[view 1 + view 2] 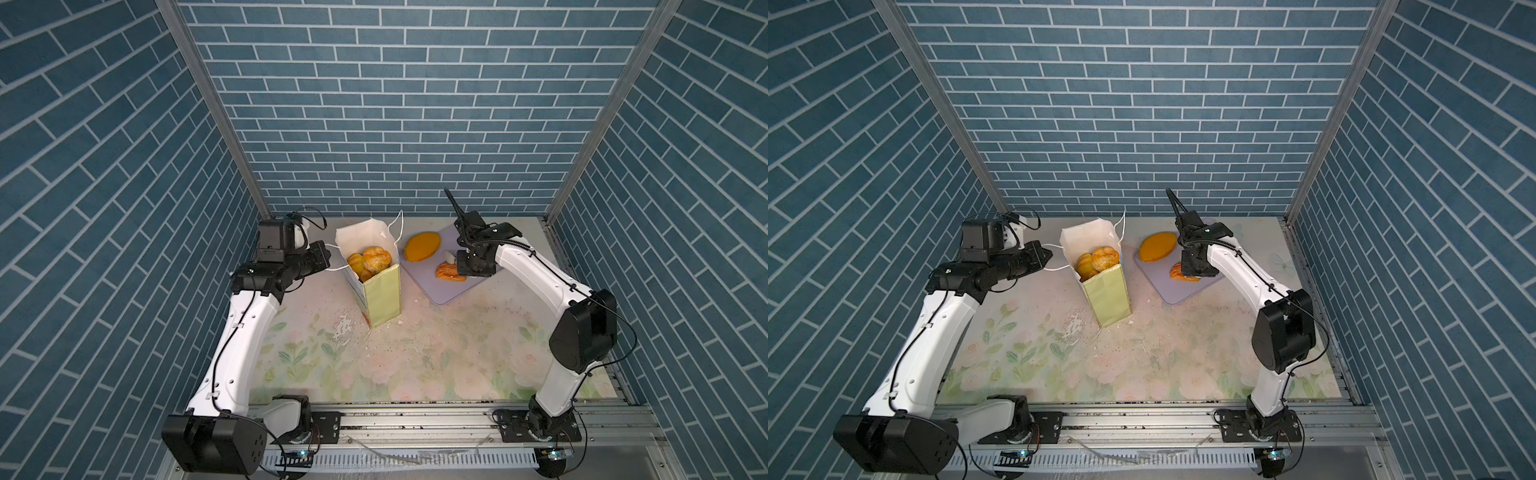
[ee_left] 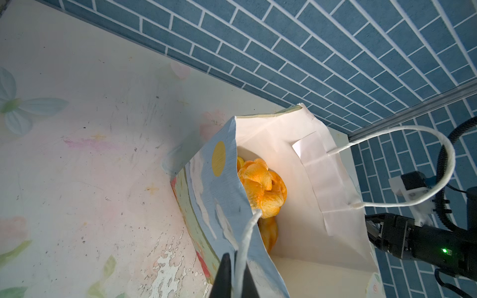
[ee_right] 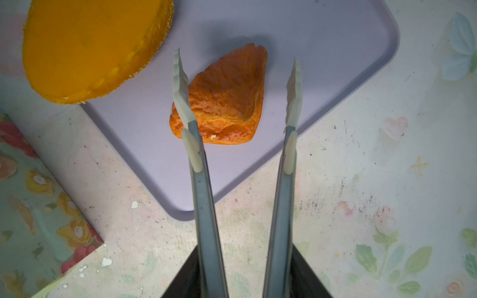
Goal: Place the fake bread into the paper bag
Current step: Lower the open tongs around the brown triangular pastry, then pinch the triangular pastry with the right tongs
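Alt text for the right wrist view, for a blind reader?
Open tongs reach over a red-brown triangular pastry on a lilac tray, one tip over its edge, the other clear beside it. A flat round orange bun sits at the tray's edge.

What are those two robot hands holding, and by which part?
The left hand pinches the paper bag's white cord handle. The right hand grips tongs by their arms; their open tips straddle a triangular pastry.
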Robot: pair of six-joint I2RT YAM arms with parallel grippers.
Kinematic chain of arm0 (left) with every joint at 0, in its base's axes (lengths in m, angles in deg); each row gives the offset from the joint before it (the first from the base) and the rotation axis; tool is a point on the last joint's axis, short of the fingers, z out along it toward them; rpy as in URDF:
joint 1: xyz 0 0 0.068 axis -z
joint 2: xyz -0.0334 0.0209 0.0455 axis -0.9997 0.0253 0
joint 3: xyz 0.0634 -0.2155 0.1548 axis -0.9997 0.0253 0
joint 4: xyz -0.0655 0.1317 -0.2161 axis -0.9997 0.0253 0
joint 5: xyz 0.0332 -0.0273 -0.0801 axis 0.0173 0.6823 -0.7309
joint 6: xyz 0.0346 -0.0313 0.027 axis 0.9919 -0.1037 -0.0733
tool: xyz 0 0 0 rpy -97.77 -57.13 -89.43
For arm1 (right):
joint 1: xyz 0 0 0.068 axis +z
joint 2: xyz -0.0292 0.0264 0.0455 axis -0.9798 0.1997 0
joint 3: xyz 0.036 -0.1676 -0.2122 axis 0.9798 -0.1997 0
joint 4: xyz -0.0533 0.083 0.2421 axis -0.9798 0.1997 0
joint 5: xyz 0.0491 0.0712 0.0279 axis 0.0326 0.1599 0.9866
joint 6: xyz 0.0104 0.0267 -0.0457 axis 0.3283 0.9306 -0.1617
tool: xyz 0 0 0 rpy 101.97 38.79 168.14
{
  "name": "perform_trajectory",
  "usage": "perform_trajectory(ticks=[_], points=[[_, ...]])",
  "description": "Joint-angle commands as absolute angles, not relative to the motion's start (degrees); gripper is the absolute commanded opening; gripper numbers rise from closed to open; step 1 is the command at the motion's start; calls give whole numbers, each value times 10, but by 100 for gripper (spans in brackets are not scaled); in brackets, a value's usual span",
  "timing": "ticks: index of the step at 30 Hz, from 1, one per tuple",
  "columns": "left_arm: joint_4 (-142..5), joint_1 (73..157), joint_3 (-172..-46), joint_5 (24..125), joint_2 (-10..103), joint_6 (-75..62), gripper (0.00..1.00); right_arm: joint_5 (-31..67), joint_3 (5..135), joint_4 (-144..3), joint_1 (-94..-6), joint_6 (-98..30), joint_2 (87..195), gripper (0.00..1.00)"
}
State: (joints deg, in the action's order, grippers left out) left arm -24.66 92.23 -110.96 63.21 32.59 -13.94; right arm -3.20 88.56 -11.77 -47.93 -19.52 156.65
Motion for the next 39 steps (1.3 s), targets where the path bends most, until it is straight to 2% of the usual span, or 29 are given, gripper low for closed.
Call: perform_trajectory(ticks=[1,17,27,39], points=[[-250,924,-1104,632,316,-131,9,-26,878,-144,-480,-142,1584,49],[-257,925,-1095,629,318,-134,9,31,878,-154,-481,-185,1618,48],[-255,924,-1092,630,312,-131,8,47,892,-135,-497,-243,1610,32],[-257,924,-1092,630,318,-130,8,25,922,-96,-504,-294,1571,26]])
